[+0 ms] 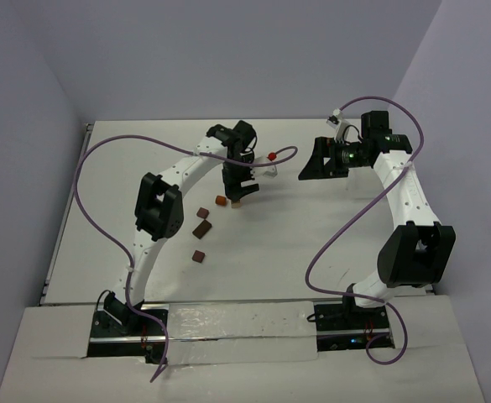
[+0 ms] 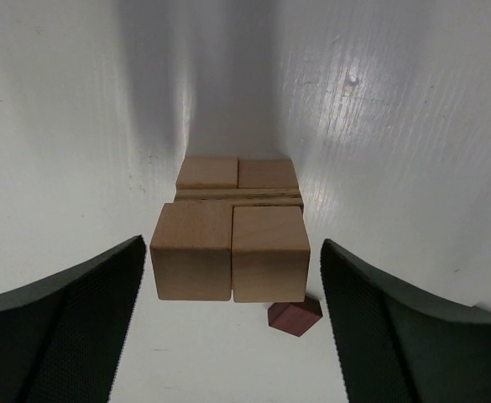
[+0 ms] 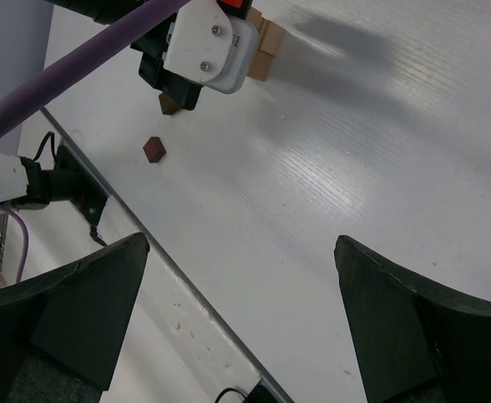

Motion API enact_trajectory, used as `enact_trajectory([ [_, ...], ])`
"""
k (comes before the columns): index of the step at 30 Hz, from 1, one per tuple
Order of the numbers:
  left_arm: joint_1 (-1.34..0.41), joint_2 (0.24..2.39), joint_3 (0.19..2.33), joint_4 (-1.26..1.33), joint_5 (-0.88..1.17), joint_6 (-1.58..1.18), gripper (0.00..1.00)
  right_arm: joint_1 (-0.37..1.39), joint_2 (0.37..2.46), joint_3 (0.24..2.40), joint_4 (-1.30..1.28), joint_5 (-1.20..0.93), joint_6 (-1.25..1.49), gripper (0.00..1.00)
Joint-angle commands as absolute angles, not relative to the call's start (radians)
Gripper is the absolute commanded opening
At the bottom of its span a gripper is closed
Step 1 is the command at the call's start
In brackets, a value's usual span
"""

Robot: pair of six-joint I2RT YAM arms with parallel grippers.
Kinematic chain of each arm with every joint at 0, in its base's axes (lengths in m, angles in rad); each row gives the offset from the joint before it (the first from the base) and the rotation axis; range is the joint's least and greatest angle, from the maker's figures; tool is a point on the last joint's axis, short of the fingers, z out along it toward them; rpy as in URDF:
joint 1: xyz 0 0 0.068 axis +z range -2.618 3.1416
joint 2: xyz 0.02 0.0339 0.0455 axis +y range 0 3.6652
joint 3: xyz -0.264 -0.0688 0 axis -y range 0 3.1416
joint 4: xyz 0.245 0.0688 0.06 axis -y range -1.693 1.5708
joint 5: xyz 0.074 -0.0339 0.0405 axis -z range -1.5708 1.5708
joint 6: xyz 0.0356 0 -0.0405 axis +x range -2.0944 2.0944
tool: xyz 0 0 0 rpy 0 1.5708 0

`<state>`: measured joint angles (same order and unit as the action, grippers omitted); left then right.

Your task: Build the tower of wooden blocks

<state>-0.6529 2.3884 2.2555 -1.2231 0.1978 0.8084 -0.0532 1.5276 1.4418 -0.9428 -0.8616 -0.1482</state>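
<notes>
My left fingers (image 2: 60,323) spread, flanking tower (image 2: 232,195) mid-frame, not touching. Crooked lift could clip top cubes (image 2: 192,250), topple it. Right fingers (image 3: 60,311) spread, empty.

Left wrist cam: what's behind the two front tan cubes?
Two more tan blocks, side by side, with thin tan planks between them and the front cubes. Only their side faces show; the planks and the front cubes are stacked on top of them.

Bright overhead light flooded the white table (image 1: 262,252); glare streaked its surface in both wrist views, while a broad soft shadow stretched beyond the sharply focused tan blocks (image 2: 228,252).
</notes>
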Motion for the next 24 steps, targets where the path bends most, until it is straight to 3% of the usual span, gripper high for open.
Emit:
enact_trajectory([
  [1,-0.656,2.394,2.271,-1.231,0.218,0.811,0.98,-0.061,1.526,1.489,-0.956,-0.887,-0.161,1.0],
  [24,-0.666,2.27,2.269,-1.261,0.186,0.819,0.99,-0.06,1.522,1.491,-0.956,-0.894,-0.16,1.0],
])
